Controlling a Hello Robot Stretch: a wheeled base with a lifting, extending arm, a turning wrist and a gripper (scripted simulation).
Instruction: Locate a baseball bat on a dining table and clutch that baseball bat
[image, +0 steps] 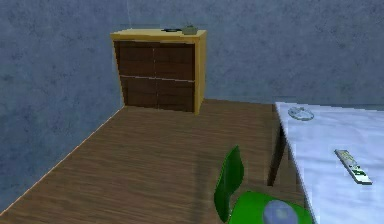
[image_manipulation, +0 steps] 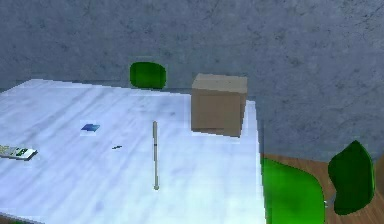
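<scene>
Wood floor (image: 130, 150) lies open before cabinet (image: 158, 75); grey rod (image_manipulation: 156, 155) on table (image_manipulation: 60, 105), clear of edges; tool's state cannot be told.

On the white table surface (image_manipulation: 60, 110), the long thin grey baseball bat (image_manipulation: 156, 155) lies in the middle. The brown cardboard box (image_manipulation: 219, 103) stands behind it to the right (a green chair (image_manipulation: 148, 74) sits behind the surface). A small blue flat thing (image_manipulation: 90, 128) lies left of the bat.
</scene>
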